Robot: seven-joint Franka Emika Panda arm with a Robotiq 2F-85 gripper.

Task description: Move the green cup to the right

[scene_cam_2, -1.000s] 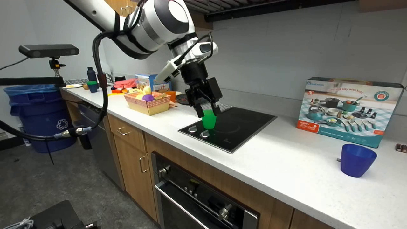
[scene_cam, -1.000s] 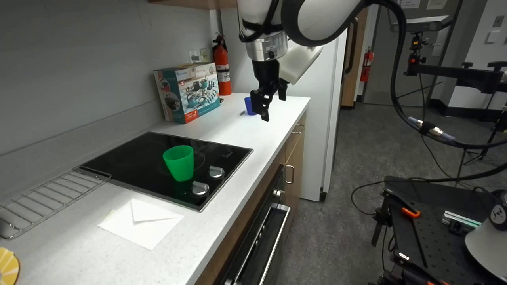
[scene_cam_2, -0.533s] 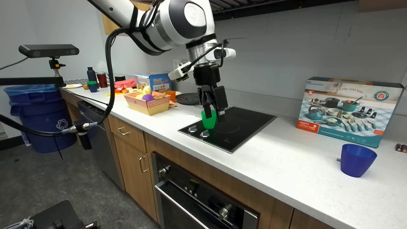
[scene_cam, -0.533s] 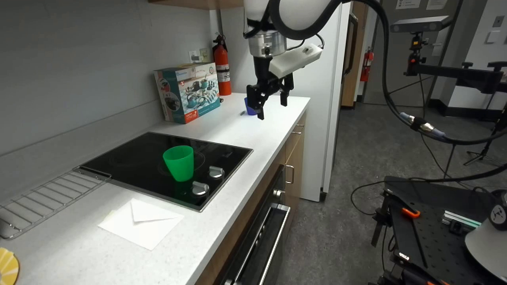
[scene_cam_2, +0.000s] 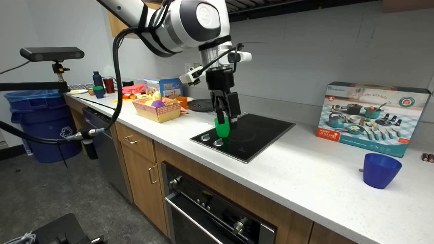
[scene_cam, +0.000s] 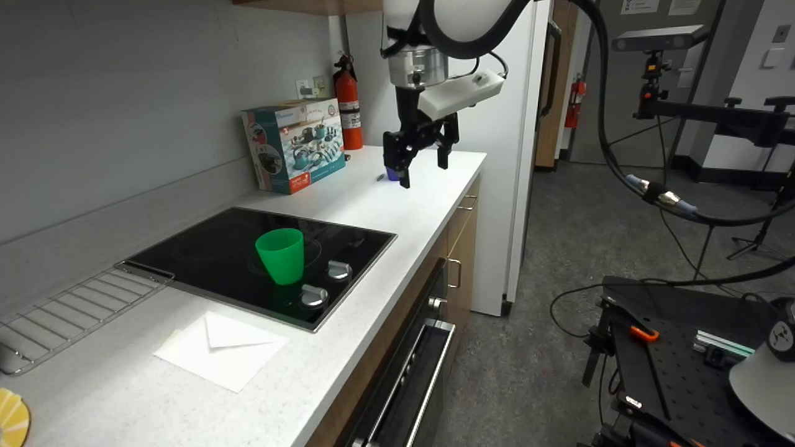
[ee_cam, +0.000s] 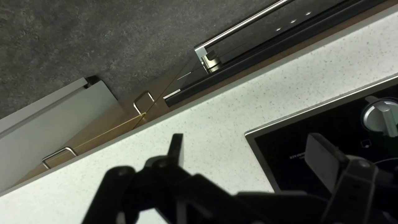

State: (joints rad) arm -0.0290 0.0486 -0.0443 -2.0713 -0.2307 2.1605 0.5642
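The green cup [scene_cam: 282, 257] stands upright on the black cooktop [scene_cam: 217, 236], close to the knobs. In an exterior view the green cup [scene_cam_2: 222, 130] is partly covered by my fingers. It is out of the wrist view. My gripper [scene_cam: 423, 171] is open and empty, in the air above the counter, apart from the cup. It also shows in an exterior view [scene_cam_2: 227, 119]. In the wrist view my gripper's fingers [ee_cam: 245, 140] are wide apart over a corner of the cooktop [ee_cam: 264, 137] and the white counter [ee_cam: 214, 130].
A dark blue cup [scene_cam_2: 381, 171] stands on the counter, with a toy box [scene_cam_2: 371, 118] behind it. Two knobs [scene_cam: 314, 296] rise from the cooktop. A wire rack [scene_cam: 81, 313] and white paper [scene_cam: 227, 354] lie beside it. A basket of toy food [scene_cam_2: 159, 113] stands farther along.
The gripper has turned nearly in place, mostly in the first half second. It has barely moved since. The green cup has not moved.
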